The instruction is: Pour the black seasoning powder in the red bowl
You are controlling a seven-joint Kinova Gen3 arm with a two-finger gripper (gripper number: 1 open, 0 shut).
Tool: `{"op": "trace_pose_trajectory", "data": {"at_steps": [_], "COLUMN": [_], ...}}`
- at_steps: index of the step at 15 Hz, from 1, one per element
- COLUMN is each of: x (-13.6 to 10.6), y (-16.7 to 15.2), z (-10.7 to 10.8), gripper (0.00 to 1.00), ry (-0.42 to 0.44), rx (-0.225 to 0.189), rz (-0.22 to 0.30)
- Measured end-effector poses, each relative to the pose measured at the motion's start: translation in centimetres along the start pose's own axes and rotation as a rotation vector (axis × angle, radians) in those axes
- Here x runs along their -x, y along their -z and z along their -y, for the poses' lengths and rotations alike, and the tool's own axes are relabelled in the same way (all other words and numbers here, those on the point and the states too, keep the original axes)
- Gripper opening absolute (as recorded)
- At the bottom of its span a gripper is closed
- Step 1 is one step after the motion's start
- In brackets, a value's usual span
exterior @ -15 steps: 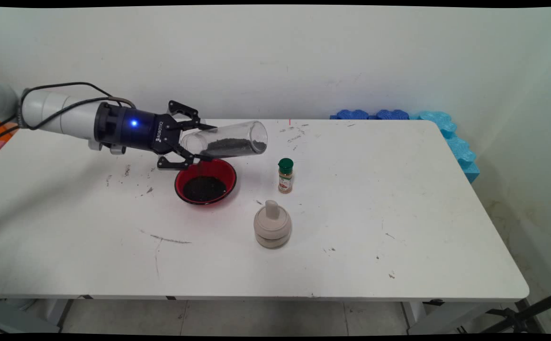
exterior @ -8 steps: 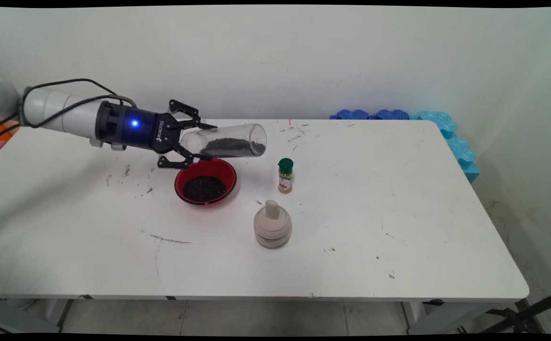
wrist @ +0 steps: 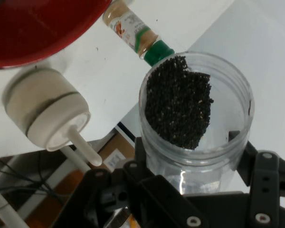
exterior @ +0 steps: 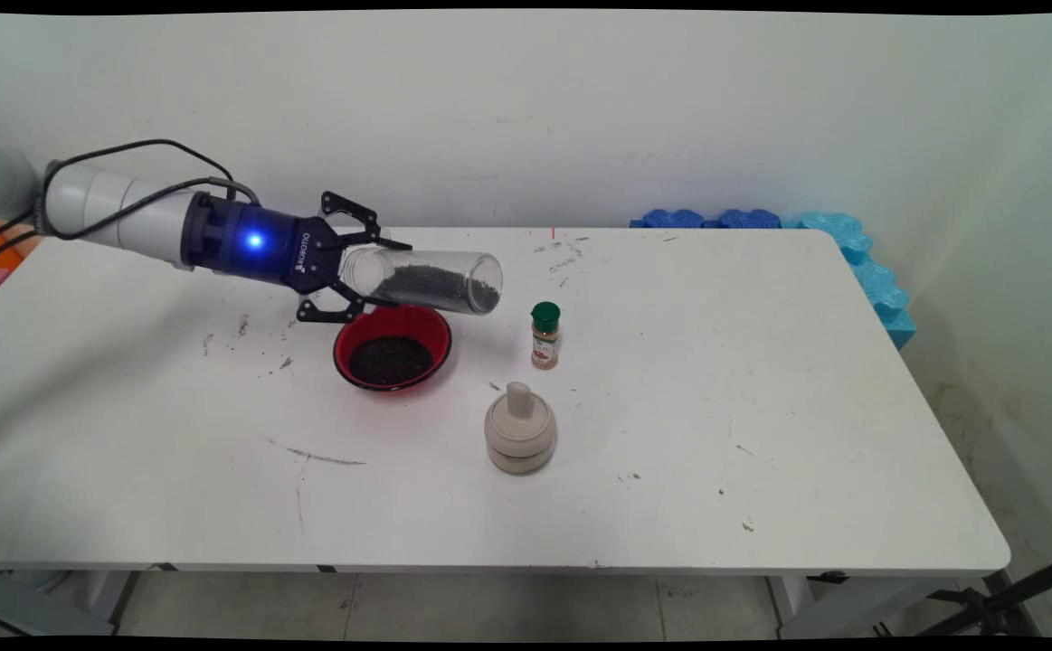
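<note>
My gripper [exterior: 358, 271], in the left of the frame, squeezes a clear jar [exterior: 426, 280] of black grains on its side, mouth tipped slightly down, just above the red bowl [exterior: 392, 346]. Pouring looks under way; more tilt needed, I think.

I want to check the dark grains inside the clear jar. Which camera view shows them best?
The hand view: it looks along the end effector into the clear jar, so the dark grains fill its middle. The main view shows them only from the side, a dark band along the tilted jar's lower wall.
</note>
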Motion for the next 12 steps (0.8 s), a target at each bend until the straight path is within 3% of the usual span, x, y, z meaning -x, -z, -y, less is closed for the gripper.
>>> {"op": "trace_pose_trajectory", "data": {"at_steps": [12], "x": [-0.18], "y": [-0.08], "z": [-0.93], "gripper": [0.00], "ry": [-0.286], "rx": [-0.043], "rz": [-0.008]}}
